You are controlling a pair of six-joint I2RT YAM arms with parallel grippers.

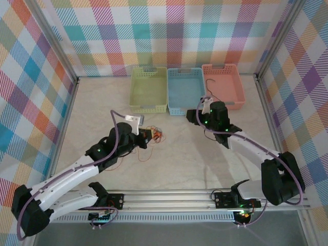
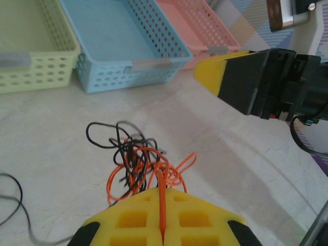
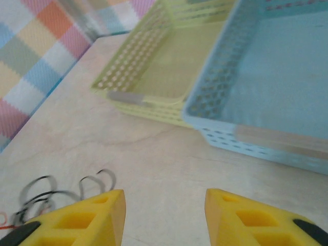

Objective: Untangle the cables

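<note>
A small tangle of orange and black cables (image 2: 134,156) hangs from my left gripper above the pale table, left of centre (image 1: 155,136). My left gripper (image 2: 163,190) is shut on one orange cable (image 2: 162,202), which runs up between its yellow fingers out of the tangle. In the top view the left gripper (image 1: 145,138) sits at the tangle's left edge. My right gripper (image 3: 165,205) stands open above bare table with nothing between its fingers, and black cable loops (image 3: 95,180) hang just off its left finger. It hovers right of the tangle (image 1: 193,116). Another black cable (image 1: 209,84) lies in the pink basket.
Three baskets stand in a row at the back: green (image 1: 148,89), blue (image 1: 185,89) and pink (image 1: 223,84). A loose dark cable (image 2: 15,202) trails on the table left of the tangle. Checked walls close in the table on three sides.
</note>
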